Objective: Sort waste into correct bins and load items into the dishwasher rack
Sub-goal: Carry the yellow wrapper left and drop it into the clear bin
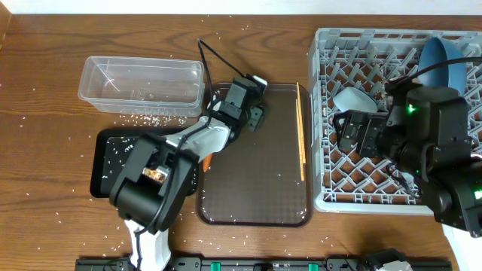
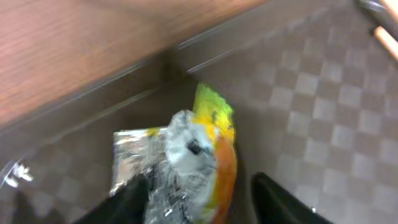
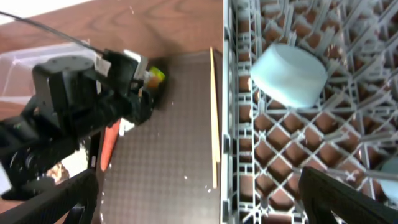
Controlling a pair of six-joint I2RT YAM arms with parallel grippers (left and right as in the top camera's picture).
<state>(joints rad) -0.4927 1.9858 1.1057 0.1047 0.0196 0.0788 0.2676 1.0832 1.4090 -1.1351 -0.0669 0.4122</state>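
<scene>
Snack wrapper (image 2: 199,149) lies by the middle of the brown tray's (image 1: 256,173) far edge between the left gripper's (image 2: 199,180) fingers, pinched or not I cannot tell, the right gripper (image 3: 199,177) spread wide and empty; waste sorting seems in hand, and next it needs a firm pinch and a lift, probably towards the clear tub (image 1: 143,86).

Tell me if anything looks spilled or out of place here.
Yes: white rice grains are scattered over the table, thickest beside the tub and in the black tray, not gathered in one bin.
</scene>
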